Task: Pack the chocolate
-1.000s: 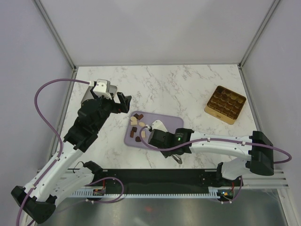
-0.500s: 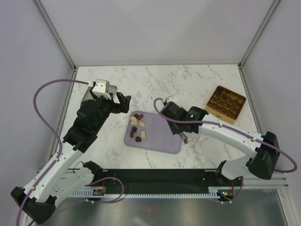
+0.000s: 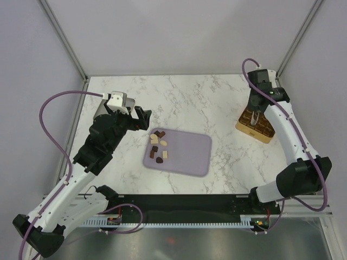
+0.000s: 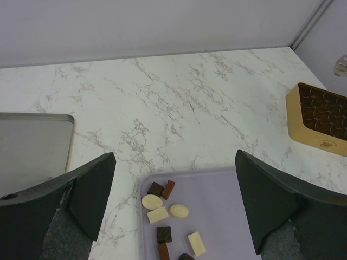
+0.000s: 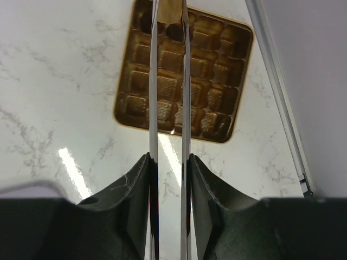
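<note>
No words or numbers are showing clearly enough to read in any of the views. The gold box (image 4: 312,130) at the far right is carrying a small dark mark on its side wall, but the mark is looking too tiny to make out. The chocolate (image 4: 179,210) is not showing any letters either.

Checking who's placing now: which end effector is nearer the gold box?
Right. The right end effector holds tongs over the box; the left end effector is far off, beside the tray.
</note>
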